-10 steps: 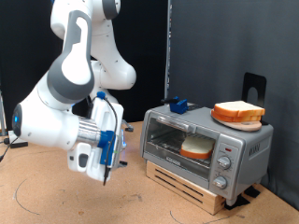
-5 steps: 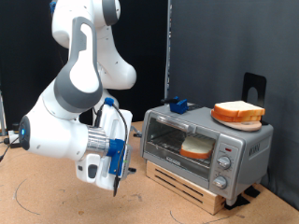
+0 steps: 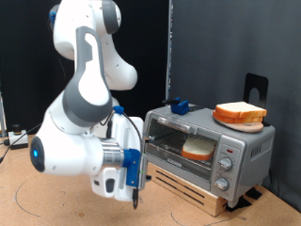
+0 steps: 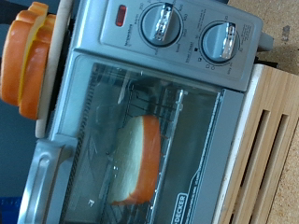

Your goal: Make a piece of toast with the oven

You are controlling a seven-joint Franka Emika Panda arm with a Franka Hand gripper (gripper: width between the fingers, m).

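The silver oven stands on a wooden slat base at the exterior view's right, its glass door shut. One piece of toast lies inside behind the glass, and it also shows in the wrist view. Two more slices lie on a pale pink plate on the oven's top. My gripper hangs low, just to the exterior view's left of the oven's front, and holds nothing that I can see. Its fingers do not show in the wrist view, which looks at the oven door and two knobs.
A small blue object sits on the oven's top near its back left corner. A black stand rises behind the plate. The wooden tabletop spreads to the exterior view's left and bottom. A dark curtain hangs behind.
The arm has swung to the exterior view's right, bringing the hand closer to the oven's front. The oven and all three slices have not moved.
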